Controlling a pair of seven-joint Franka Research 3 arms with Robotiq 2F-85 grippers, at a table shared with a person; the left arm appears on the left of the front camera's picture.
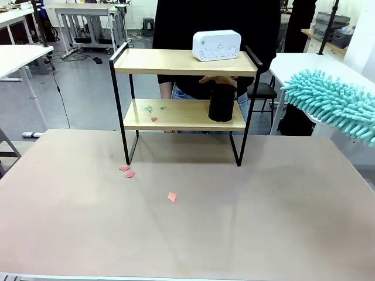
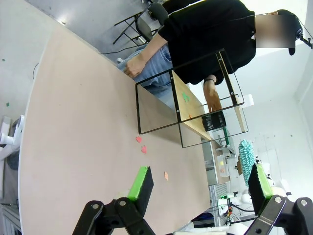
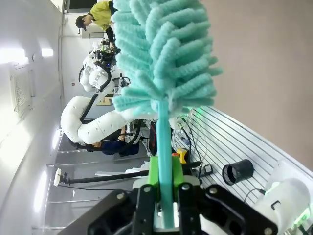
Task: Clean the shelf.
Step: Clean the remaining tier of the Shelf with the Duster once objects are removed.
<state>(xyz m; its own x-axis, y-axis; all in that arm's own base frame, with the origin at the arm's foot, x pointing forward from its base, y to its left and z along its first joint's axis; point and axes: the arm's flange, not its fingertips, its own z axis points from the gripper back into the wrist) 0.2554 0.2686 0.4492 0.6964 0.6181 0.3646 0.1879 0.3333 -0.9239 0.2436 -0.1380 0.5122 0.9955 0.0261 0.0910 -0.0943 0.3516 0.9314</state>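
Pads (image 3: 153, 170) of my right gripper (image 3: 165, 178) are pinching the thin handle (image 3: 165, 142) of a teal duster (image 3: 164, 54), closed hard on it, with the fluffy head standing straight out beyond the fingertips. I am judging the duster to be light and soft, its fronds giving way on contact, so this low grip on the handle looks sufficient.

In the front view the duster head (image 1: 331, 100) is hanging to the right of the shelf (image 1: 184, 61), at about the height of the gap between its two boards and apart from the frame. My left gripper (image 2: 199, 185) is hovering with its jaws spread wide and nothing between them, on the near side of the shelf and well apart from it.

I am reckoning the shelf light and stiff, on narrow legs, likely to slide or rock under a sideways push. If it needs steadying, a black upright or top rail is the place to hold, not the smooth boards.

Green and pink scraps (image 1: 154, 110) are lying on the left of the shelf's lower board. At that board's right a person's hand (image 1: 220, 80) is resting on a black cylinder (image 1: 221, 104). A white box (image 1: 216, 45) is sitting on the upper board.
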